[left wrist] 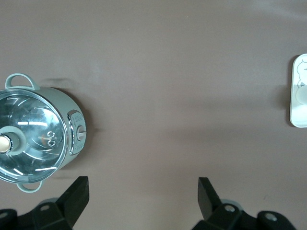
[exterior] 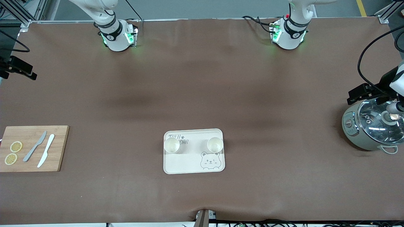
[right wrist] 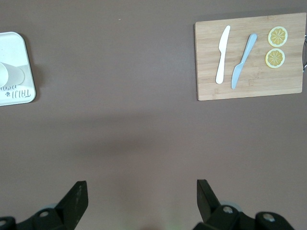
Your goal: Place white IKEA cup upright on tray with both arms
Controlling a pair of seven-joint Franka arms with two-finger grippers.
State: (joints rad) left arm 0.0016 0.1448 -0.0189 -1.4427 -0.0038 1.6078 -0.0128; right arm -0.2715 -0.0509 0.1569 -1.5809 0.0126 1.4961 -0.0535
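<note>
The cream tray (exterior: 183,164) with the bear drawing lies near the middle of the table, toward the front camera. Two white cups stand upright on it, one (exterior: 172,145) over the lettering and one (exterior: 215,144) above the bear face. My left gripper (left wrist: 143,191) is open and empty, up over bare table beside the pot; it shows in the front view (exterior: 359,94) at the left arm's end. My right gripper (right wrist: 142,194) is open and empty over bare table; it shows in the front view (exterior: 19,67) at the right arm's end. The right wrist view shows the tray's edge (right wrist: 14,43) and one cup (right wrist: 12,75).
A grey-green pot (exterior: 369,126) with a glass lid stands at the left arm's end of the table. A bamboo cutting board (exterior: 31,148) with two knives and two lemon slices lies at the right arm's end. The brown table mat covers the rest.
</note>
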